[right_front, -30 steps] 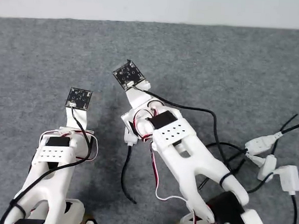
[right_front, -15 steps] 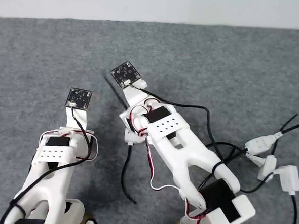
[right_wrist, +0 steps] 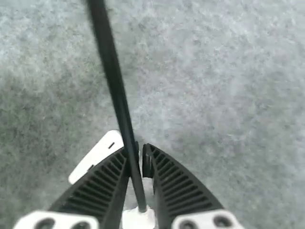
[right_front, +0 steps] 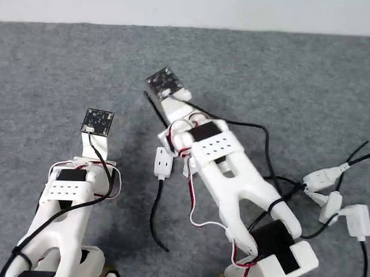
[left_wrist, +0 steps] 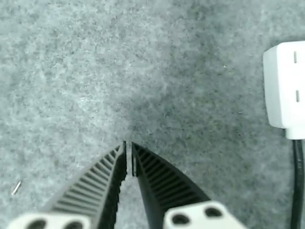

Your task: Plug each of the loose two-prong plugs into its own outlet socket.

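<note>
- Left gripper (left_wrist: 127, 145): fingers (left_wrist: 157, 176) together, tip against tip, poised over bare grey desk (left_wrist: 71, 71).
- Outlet socket (left_wrist: 285, 88): white, two slots facing up. It lies flat off to one side of the left fingers, apart from them. Its black lead (left_wrist: 298, 181) trails back along the desk. In the high view it sits between the two arms, just beside the right arm (right_front: 233, 179).
- Right gripper (right_wrist: 139, 149): fingers clamped on a black cord (right_wrist: 112, 81). The cord runs straight out past the tips, across the desk ahead of them. Behind the tips it enters a white plug body (right_wrist: 138, 218) lodged between the finger bases.
- White slotted piece (right_wrist: 97, 155): just beside one right finger and partly hidden under it. It is the outlet socket.
- Loose white plugs (right_front: 332, 204) with dark cables: bunched together, well apart from both sets of fingers, on the side of the right arm away from the left arm (right_front: 68, 200).
</note>
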